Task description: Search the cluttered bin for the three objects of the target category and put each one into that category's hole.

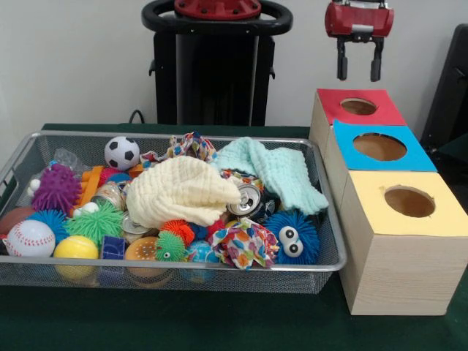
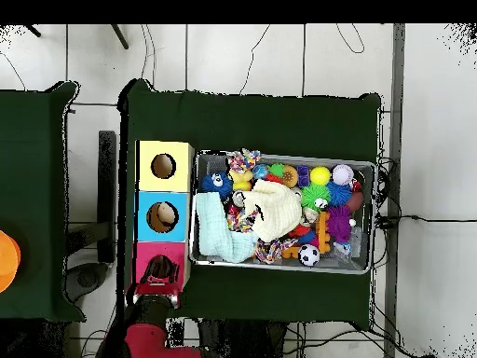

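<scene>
Yellow-topped box (image 1: 409, 241) lower right, wire bin (image 1: 322, 265) left of it. Gripper (image 1: 359, 68) upper right, spread wide, empty, hanging above red-topped box (image 1: 358, 107). Best swung left over bin before descending.

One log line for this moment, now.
tool: open, empty, above red box | bin: cluttered | blue box, yellow box: beside bin
</scene>
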Motion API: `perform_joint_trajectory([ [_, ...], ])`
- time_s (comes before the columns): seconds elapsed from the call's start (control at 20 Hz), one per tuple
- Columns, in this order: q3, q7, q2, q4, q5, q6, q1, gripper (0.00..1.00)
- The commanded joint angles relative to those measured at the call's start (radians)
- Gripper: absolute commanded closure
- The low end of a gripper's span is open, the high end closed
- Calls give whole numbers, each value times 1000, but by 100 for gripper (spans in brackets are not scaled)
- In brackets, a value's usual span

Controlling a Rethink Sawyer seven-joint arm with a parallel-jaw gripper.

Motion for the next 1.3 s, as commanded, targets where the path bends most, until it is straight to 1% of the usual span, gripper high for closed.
perform_joint_trajectory([
  [0.05, 81, 62, -126, -57, -103, 199, -123, 0],
  [0.2, 115, 58, -144, -64, -175, 211, -198, 0],
  [0.25, 135, 56, -151, -67, -207, 214, -235, 0],
  [0.35, 164, 58, -147, -75, -251, 207, -284, 0],
  [0.55, 201, 60, -132, -107, -309, 202, -346, 0],
  [0.9, 191, 50, -58, -181, -353, 167, -346, 0],
  [1.05, 209, 39, -29, -209, -412, 134, -382, 0],
  [1.15, 208, 32, -20, -230, -444, 113, -387, 0],
  [1.3, 221, 34, -21, -249, -487, 112, -405, 0],
])
